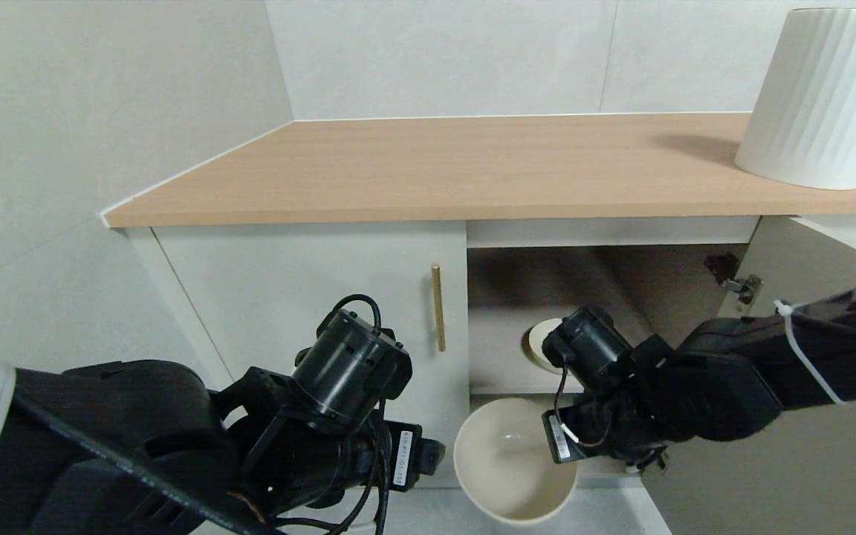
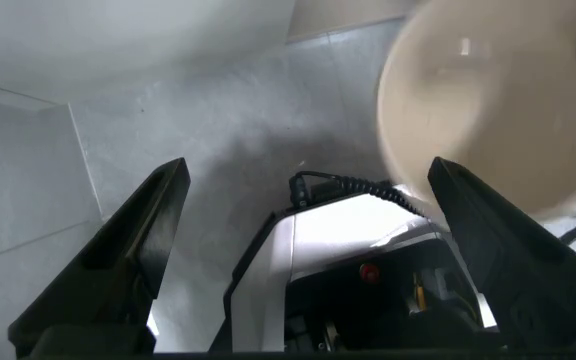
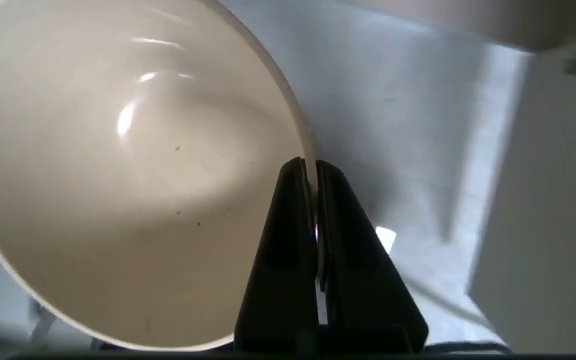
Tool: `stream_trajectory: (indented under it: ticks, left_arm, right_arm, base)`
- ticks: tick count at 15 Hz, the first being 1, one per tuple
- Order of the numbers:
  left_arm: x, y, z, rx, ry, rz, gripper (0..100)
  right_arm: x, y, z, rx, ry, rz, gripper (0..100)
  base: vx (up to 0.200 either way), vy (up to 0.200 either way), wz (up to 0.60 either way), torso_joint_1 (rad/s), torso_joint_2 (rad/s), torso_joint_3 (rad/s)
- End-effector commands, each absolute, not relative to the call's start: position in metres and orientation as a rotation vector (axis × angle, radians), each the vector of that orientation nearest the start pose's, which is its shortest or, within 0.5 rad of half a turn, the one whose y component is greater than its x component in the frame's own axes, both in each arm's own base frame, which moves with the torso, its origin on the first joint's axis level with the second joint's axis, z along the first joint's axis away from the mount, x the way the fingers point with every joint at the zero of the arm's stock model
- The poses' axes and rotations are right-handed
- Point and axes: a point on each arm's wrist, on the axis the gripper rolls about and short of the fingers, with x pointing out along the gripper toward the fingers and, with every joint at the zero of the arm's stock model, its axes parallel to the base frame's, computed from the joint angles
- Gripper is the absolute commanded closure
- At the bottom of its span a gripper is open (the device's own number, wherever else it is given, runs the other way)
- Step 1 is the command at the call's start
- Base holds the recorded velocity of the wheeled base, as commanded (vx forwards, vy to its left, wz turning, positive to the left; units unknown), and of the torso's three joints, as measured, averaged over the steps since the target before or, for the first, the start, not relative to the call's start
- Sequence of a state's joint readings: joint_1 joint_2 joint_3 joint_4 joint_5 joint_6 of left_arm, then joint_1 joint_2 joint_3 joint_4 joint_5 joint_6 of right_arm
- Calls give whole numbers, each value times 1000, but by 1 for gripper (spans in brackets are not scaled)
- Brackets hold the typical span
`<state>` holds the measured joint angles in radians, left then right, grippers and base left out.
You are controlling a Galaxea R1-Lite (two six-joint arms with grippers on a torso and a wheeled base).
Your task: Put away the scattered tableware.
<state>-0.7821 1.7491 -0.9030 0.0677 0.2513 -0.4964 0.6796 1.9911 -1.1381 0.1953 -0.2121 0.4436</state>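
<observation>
A cream bowl [image 1: 511, 459] hangs in the air in front of the open cabinet [image 1: 606, 319], low down. My right gripper [image 3: 314, 215] is shut on the bowl [image 3: 118, 150], pinching its rim between both fingers. The right arm comes in from the right at cabinet height. Inside the cabinet, on the shelf, another cream dish [image 1: 542, 340] shows partly behind the right wrist. My left gripper [image 2: 308, 230] is open, held low to the left of the bowl [image 2: 498, 110], with nothing between its fingers [image 2: 128, 250]. The floor lies under it.
A wooden countertop [image 1: 472, 167] runs above the cabinet, with a white ribbed container [image 1: 818, 96] at its right end. The left cabinet door [image 1: 309, 297] with a brass handle [image 1: 437, 306] is closed. The right door [image 1: 792, 357] stands open beside my right arm. Tiled walls close the left side.
</observation>
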Motion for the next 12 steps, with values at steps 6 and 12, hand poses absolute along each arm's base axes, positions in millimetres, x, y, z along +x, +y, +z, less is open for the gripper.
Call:
stream_trajectory:
  ticks: [6, 12]
  left_arm:
    - [208, -199, 134, -4, 890, -278, 0]
    - [207, -198, 135, -6, 888, -279, 0]
  right_arm:
    - [352, 177, 86, 152, 921, -78, 100]
    - [391, 158, 85, 348, 789, -160, 100]
  base:
    - [0, 0, 0, 0, 0, 0]
    - [0, 0, 0, 0, 0, 0]
